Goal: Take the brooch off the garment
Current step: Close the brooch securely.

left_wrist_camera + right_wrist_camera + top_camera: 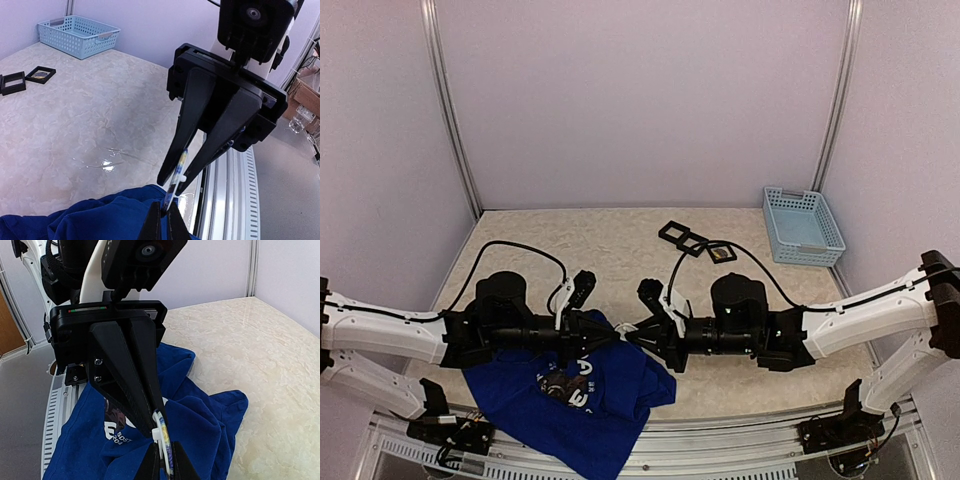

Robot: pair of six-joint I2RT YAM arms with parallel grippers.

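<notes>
L arm (505, 325) is stretched flat, over the table (570, 240), pointing right. L claw (612, 337) is closed tight, its tips holding the brooch's edge, clear of the shirt. The shirt lies bunched under the L arm at the near edge, with one corner hanging over onto the rail (720, 440).

The brooch (178, 167) is a thin disc w/ a white nub. It sits at centre, between the two claws, well above the cloth. R claw (628, 334) is narrow, with the brooch pinched between its fingers (220, 135). R arm (740, 325) mirrors the L, flat and pointing left, so the claws meet tip to tip.

Count: 2 arms, 1 shirt, 1 brooch, 3 black frames (692, 243), 1 blue basket (803, 225).

The frames are mid-back and the basket is in the back R corner, both well apart from the grip. Bare marbled top lies between them and the grip. The grip point is near the front edge. Walls close off the L, back and R sides.
</notes>
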